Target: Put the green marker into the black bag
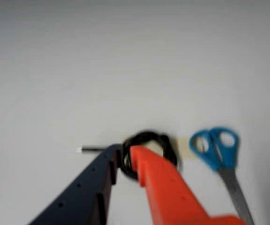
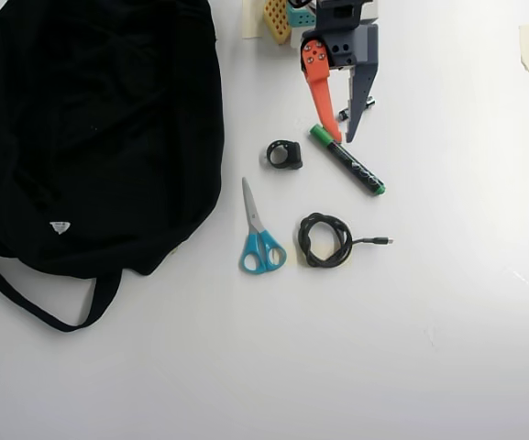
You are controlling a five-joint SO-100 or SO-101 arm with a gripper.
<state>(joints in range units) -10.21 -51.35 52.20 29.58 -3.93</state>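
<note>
The orange-and-dark two-finger tool stood with fingers apart, straddling the capped end of the black-barrelled green marker on the white desk, evidently for grasping; the soft black fabric bag lay well apart.

The black bag is soft, matt cloth. The scissors have bare metal blades and glossy blue plastic handles. The table is smooth, matt white.
</note>
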